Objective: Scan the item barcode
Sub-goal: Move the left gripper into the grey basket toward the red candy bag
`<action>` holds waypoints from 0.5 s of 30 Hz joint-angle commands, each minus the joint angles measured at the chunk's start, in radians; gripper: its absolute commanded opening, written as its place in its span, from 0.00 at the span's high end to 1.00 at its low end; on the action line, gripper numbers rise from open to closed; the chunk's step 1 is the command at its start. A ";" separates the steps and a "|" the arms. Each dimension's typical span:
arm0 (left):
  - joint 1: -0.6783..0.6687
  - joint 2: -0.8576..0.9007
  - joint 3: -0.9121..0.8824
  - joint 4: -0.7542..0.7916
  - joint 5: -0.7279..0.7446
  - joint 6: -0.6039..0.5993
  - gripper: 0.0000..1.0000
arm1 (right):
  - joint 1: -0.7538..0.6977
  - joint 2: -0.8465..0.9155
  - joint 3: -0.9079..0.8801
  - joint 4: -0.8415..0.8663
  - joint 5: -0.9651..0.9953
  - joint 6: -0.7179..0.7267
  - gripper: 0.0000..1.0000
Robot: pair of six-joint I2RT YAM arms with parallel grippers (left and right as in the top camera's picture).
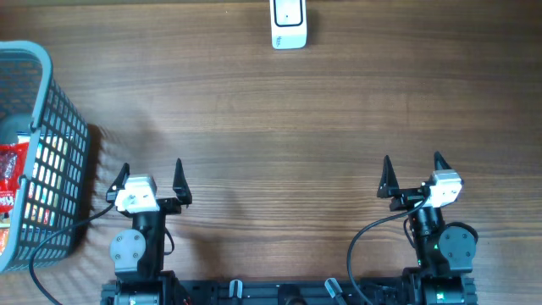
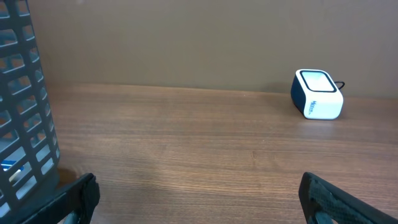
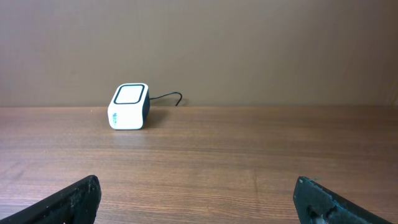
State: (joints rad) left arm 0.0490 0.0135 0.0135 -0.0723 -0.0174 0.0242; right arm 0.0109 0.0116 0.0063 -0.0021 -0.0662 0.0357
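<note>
While both gape empty at the overhead's lower edge, left tool [image 1: 152, 169] and right tool [image 1: 412, 161], picking seems unstarted: the left must reach the red packet [image 1: 8, 178] in the basket [image 1: 63, 127], far left. Left wrist shows basket mesh, no packet discernible. Both wrists show the scanner [image 3: 129, 107] with its cable [image 3: 168, 96].

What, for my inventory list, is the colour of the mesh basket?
Slate grey, best seen in the overhead view, where the basket stands at the left.
</note>
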 commanded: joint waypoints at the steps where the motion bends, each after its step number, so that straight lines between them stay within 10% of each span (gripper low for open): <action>1: 0.007 -0.009 -0.008 0.058 0.473 -0.239 0.00 | 0.003 -0.002 -0.001 0.003 0.013 -0.010 0.00; 3: 0.007 -0.009 -0.008 0.145 0.861 -0.362 0.00 | 0.003 -0.002 -0.001 0.003 0.013 -0.009 0.00; 9: 0.011 -0.006 0.055 0.678 0.967 -0.481 0.00 | 0.003 -0.002 -0.001 0.003 0.013 -0.009 0.00; 15: 0.108 0.256 0.651 0.062 0.738 -0.228 0.00 | 0.003 -0.002 -0.001 0.003 0.013 -0.009 0.00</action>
State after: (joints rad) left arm 0.1028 0.1120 0.3714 0.2428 0.9047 -0.3225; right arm 0.0109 0.0139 0.0063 -0.0025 -0.0662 0.0353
